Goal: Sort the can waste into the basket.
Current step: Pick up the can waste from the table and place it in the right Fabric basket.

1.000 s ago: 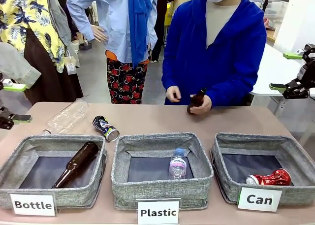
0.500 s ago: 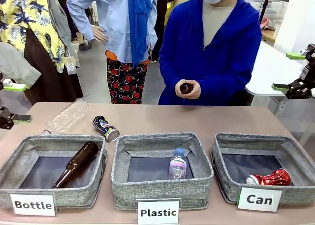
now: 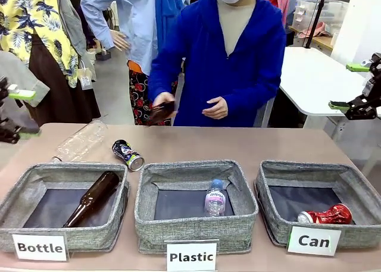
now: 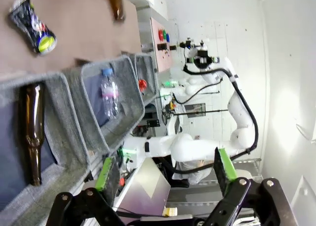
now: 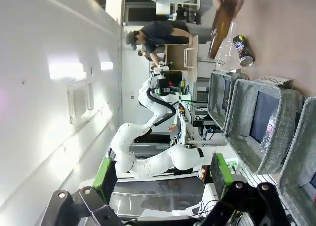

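Here, brown table (image 3: 286,146), red can (image 3: 326,215) in right basket (image 3: 309,167), white room (image 5: 59,28), left pincer (image 4: 165,169) and right pincer (image 5: 163,174) wide.

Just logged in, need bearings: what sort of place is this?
Probably a lab or demo room staged for waste sorting: a Bottle basket, Plastic basket and Can basket on a brown table, a person in a blue hoodie opposite.

The crushed, shiny red can (image 3: 326,215) is seen lying on its side inside the grey woven basket (image 3: 309,171) signed "Can", at the near right. The dark blue-black can (image 3: 127,155) is found on its side on the table (image 3: 238,144), well apart to the left.
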`<state>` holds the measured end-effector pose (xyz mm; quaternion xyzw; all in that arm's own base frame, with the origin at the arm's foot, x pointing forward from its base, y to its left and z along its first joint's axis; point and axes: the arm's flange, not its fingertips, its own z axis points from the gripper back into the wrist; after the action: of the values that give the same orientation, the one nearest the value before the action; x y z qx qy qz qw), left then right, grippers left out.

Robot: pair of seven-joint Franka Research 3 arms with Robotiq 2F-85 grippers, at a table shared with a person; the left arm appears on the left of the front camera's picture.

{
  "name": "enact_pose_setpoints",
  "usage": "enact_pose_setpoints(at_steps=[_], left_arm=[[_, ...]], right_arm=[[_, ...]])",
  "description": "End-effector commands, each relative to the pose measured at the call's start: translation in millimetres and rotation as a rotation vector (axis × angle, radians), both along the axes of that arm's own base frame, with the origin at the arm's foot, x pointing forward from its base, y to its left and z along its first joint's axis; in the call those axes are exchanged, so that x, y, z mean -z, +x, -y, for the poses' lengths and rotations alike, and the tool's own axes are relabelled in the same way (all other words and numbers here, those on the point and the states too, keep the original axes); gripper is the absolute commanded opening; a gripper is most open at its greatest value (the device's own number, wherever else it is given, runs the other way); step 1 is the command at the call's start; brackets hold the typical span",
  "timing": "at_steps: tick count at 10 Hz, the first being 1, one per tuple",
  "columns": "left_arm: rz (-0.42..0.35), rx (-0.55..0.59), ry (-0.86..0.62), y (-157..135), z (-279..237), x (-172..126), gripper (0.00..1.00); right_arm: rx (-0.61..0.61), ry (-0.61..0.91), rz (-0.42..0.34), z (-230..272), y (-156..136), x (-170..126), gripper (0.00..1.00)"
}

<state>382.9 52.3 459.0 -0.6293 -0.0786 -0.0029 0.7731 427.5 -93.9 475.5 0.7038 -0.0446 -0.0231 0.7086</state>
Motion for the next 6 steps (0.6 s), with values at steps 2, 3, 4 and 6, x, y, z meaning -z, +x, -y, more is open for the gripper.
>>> enact_pose_setpoints(at_steps=[2, 3, 4, 6], left_arm=[[-0.077, 0.061, 0.064, 84.1, 22.5, -11.5, 1.0], [-0.094, 0.116, -0.028, 67.3, -13.8, -26.0, 1.0], [-0.048, 0.143, -0.159, 21.6, -75.1, -47.0, 1.0], [0.118, 0.137, -0.359, -98.6, -174.1, -65.8, 1.0]], right_arm=[[-0.016, -0.007, 0.018, 3.6, 2.0, -2.4, 1.0], [-0.016, -0.007, 0.018, 3.6, 2.0, -2.4, 1.0], [-0.016, -0.007, 0.018, 3.6, 2.0, -2.4, 1.0], [-0.016, -0.007, 0.018, 3.6, 2.0, -2.4, 1.0]])
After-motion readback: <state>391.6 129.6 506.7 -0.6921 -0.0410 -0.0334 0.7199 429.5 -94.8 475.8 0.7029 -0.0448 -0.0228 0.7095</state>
